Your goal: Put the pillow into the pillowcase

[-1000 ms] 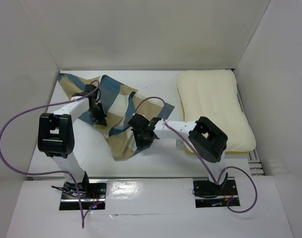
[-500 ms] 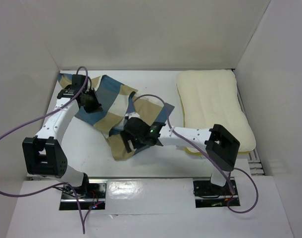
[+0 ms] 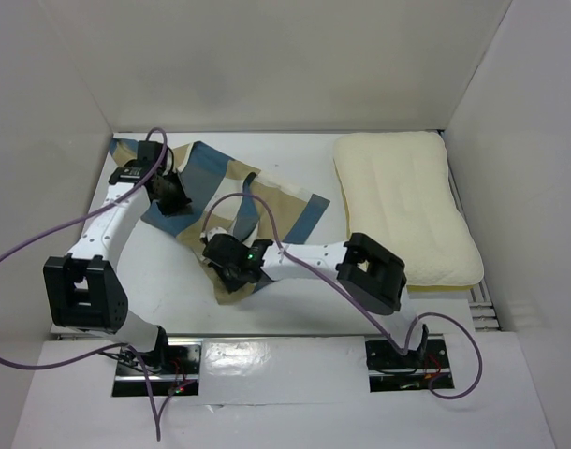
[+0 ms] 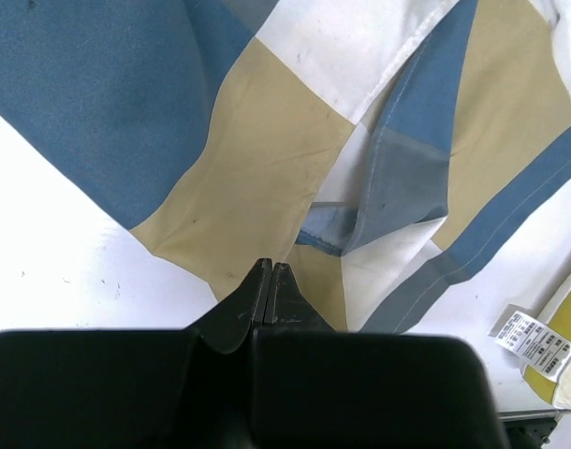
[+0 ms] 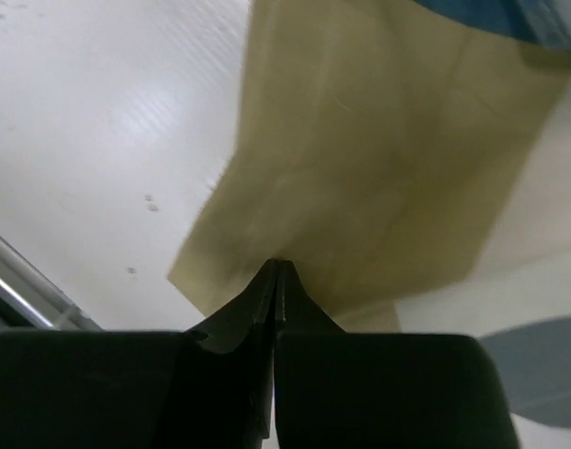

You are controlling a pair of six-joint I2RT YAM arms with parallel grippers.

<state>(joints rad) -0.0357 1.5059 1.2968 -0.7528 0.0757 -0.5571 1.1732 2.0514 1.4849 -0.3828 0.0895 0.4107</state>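
Top view: checked blue, tan and cream pillowcase (image 3: 220, 182) lying crumpled and flat at centre-left of the frame, on the white table (image 3: 295, 304). Cream pillow (image 3: 407, 206) flat at the right of the frame, just beside the pillowcase's right-hand edge, entirely outside it.

Left gripper (image 3: 179, 205) at upper left, raised above the pillowcase's blue and tan blocks. Right gripper (image 3: 216, 270) at lower centre, over the pillowcase's tan lower corner.

Left wrist view: fingers (image 4: 257, 290) clenched tip to tip at the border of a tan block of the pillowcase (image 4: 267, 140); cloth between them not discernible. White tag (image 4: 532, 340) and yellow edge of the pillow (image 4: 570, 360) at lower right.

Right wrist view: fingers (image 5: 265, 295) pressed together, tips meeting at the near edge of the tan pillowcase (image 5: 379, 168) corner; pinch on the fabric impossible to confirm.
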